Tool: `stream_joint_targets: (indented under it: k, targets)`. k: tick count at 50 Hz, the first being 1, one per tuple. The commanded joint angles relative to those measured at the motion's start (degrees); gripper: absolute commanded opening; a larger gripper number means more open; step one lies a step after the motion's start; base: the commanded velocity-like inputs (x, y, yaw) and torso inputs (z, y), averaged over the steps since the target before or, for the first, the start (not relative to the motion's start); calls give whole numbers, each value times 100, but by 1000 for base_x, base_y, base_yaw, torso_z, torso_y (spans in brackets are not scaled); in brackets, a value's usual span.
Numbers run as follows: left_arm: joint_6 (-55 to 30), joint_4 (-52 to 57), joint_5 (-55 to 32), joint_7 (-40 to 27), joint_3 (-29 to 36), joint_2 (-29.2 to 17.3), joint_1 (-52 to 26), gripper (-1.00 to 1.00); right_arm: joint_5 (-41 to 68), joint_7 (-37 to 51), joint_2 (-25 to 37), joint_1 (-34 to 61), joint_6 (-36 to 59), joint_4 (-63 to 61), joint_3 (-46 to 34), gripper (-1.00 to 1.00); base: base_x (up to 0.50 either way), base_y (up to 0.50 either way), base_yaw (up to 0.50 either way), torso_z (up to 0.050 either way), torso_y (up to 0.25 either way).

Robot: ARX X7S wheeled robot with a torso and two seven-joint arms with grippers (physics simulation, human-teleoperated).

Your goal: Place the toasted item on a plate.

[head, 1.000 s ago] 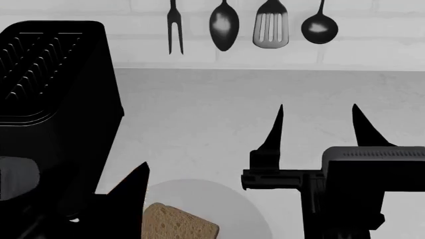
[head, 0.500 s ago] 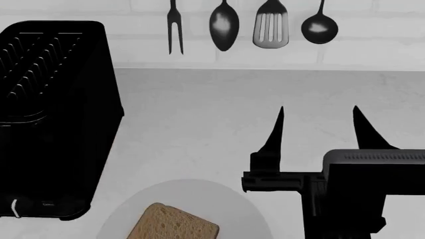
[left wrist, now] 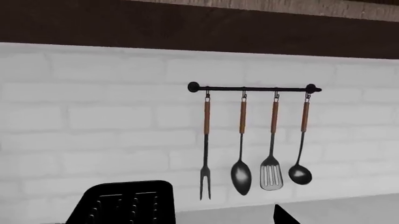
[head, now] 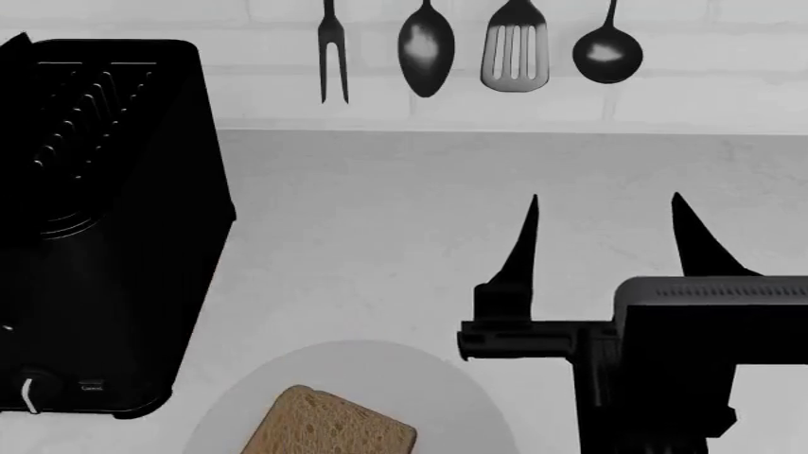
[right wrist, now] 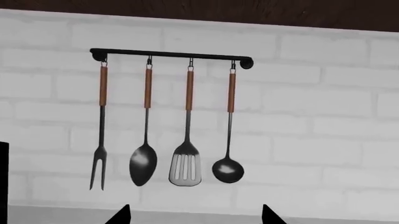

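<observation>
Your right gripper [head: 604, 236] is hovering above the pale countertop [head: 378, 236] at the right of the head view, its two dark pointed fingers [head: 523, 248] standing well apart with only bare counter showing between them; it is gripping nothing. In the right wrist view just the two fingertips [right wrist: 120, 215] are poking into the frame, again spread wide.

The toasted item [head: 331, 423], a light-brown slice with a darker crust, is lying flat on the plate [head: 455, 397] at the lower edge of the head view, partly cut off by the frame. The plate is sitting on the counter just beside the black toaster [head: 108, 227], which is standing at the left with its slots facing up.

Your left gripper is not appearing in the head view. In the left wrist view only one dark tip [left wrist: 283, 216] is showing at the frame's edge, so you cannot tell how far that claw is spread or whether it is carrying anything.

On the white brick wall [right wrist: 324, 116] behind the counter, a fork [right wrist: 100, 140], a spoon [right wrist: 144, 154], a slotted spatula [right wrist: 186, 158] and a ladle [right wrist: 228, 154] are hanging side by side from a black rail [right wrist: 168, 55].
</observation>
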Motion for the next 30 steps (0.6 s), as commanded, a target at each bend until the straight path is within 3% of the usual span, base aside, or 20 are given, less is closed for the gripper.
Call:
stream_joint_targets:
  k: [1, 19, 30]
  targets:
    - [-310, -489, 120, 341, 36, -289, -388, 100, 101, 71, 160, 63, 296, -309, 63, 100, 0, 0, 0, 0, 0]
    - [-353, -457, 222, 416, -24, -532, -309, 100, 1114, 516, 918, 757, 2007, -1668, 1163, 100, 0, 0, 0, 0, 0]
    - [-339, -438, 43, 372, -181, -909, -330, 100, 1874, 735, 1351, 1169, 2887, -2175, 1951, 100, 0, 0, 0, 0, 0]
